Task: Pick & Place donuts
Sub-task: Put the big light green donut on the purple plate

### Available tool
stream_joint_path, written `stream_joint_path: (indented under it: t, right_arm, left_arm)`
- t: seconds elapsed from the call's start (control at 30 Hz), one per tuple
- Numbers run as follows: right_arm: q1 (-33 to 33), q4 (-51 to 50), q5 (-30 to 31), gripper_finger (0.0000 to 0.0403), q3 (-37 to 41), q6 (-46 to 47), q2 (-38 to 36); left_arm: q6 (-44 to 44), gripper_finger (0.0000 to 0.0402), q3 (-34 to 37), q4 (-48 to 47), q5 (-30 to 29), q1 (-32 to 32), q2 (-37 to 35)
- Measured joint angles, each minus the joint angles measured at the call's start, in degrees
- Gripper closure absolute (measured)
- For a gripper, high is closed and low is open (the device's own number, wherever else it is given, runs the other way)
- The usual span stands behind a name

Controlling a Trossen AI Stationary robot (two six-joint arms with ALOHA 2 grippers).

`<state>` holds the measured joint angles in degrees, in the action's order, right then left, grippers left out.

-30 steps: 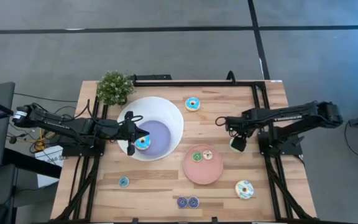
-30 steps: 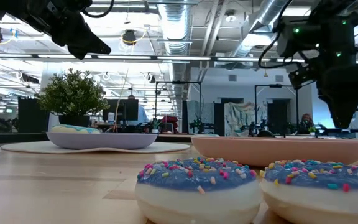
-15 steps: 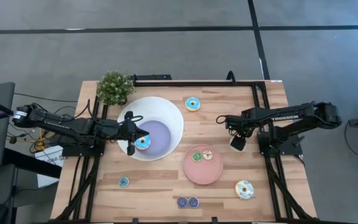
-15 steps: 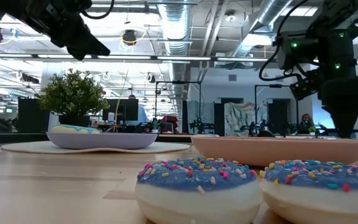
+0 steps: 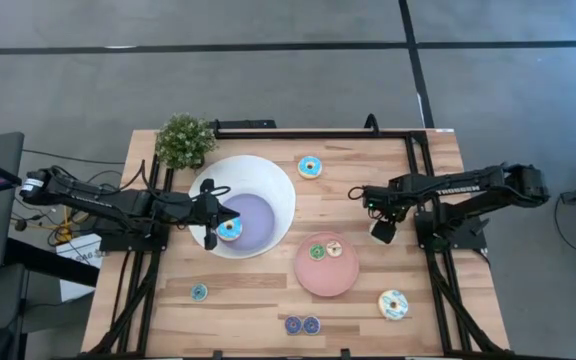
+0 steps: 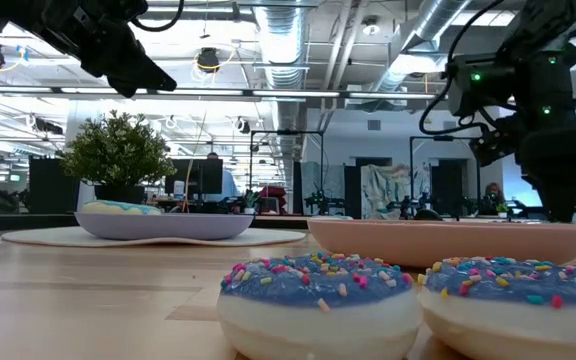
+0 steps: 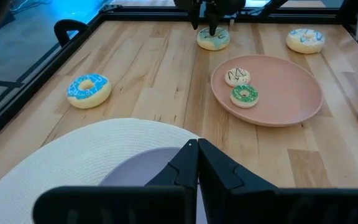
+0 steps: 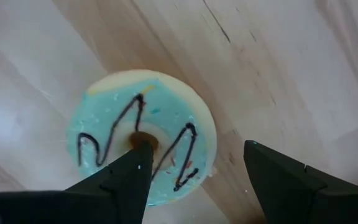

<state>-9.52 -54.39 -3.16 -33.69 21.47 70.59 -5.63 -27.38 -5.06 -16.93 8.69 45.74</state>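
Note:
A donut (image 8: 107, 121) iced pale blue-green with a dark zigzag lies flat on the table right of the pink plate (image 5: 324, 281). My right gripper (image 8: 197, 155) points down over it, open. One finger stands over the donut's hole and the other outside its rim. The left wrist view shows this donut (image 7: 213, 41) under the right gripper (image 7: 212, 25). My left gripper (image 7: 196, 145) hangs shut and bare above the purple plate (image 5: 271, 184). A blue-iced donut (image 5: 229, 229) lies on that plate. My right gripper comes at the pale donut from above, pointing down. One fingertip (image 8: 140, 151) is at the ring's hole, the other beyond its outer edge (image 8: 211, 140). I cannot tell whether either tip touches it. The donut lies flat on the table.
Green (image 5: 317, 252) and white (image 5: 334, 248) donuts lie on the pink plate. More donuts lie on the table: blue (image 5: 310, 167) at the far side, small blue (image 5: 199, 292), two dark blue (image 5: 302, 325) at the near edge, cream (image 5: 393, 304). A potted plant (image 5: 184, 140) stands far left.
My right gripper has sunk a little toward the pale donut, still open and pointing down. The donut has not moved.

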Motion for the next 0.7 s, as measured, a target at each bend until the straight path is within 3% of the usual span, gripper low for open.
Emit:
stream_joint_path:
  t: [0.7]
  right_arm:
    - [0.00, 3.17, -0.37, 0.0188, 2.21, 3.61, 0.02]
  left_arm:
    - [0.02, 0.0401, 0.00, 0.00, 0.01, 0.00, 0.00]
